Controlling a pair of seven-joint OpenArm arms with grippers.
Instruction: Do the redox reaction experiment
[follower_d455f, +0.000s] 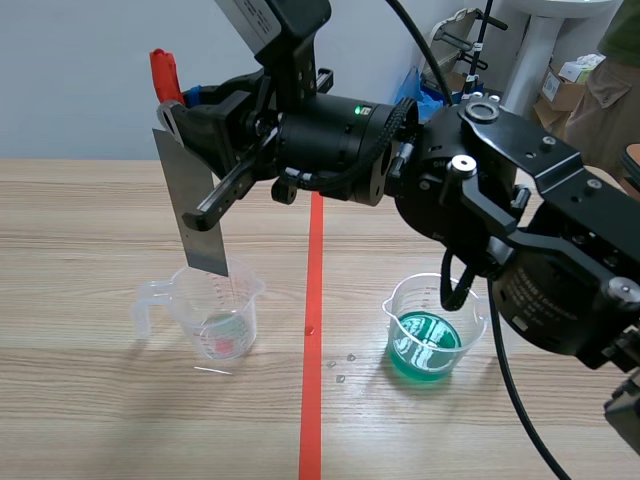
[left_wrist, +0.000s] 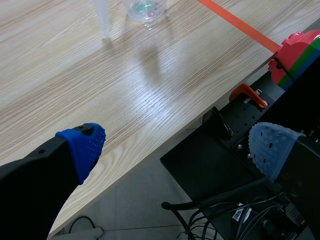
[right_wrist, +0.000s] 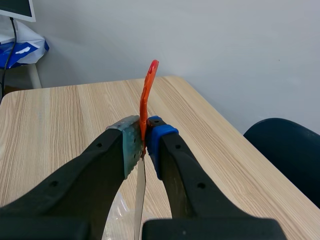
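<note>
My right gripper (follower_d455f: 185, 115) reaches across from the right and is shut on the top of a grey metal sheet (follower_d455f: 200, 210) with an orange-red tip (follower_d455f: 163, 75). The sheet hangs upright, its lower edge just inside the rim of a clear handled beaker (follower_d455f: 215, 310) that holds a little reddish-green liquid. In the right wrist view the gripper (right_wrist: 144, 142) pinches the sheet's thin edge (right_wrist: 140, 195) and the orange-red tip (right_wrist: 150, 85). A second beaker (follower_d455f: 430, 330), right of the tape line, holds green liquid. My left gripper (left_wrist: 175, 145) is open over the table's near edge, far from the clear beaker (left_wrist: 145, 9).
Small drops (follower_d455f: 340, 365) lie on the wood beside the tape line. Below the table edge are an orange clamp (left_wrist: 245, 92), a black base and cables. A person (follower_d455f: 615, 90) stands at the far right. A dark chair (right_wrist: 290, 150) sits past the table's end.
</note>
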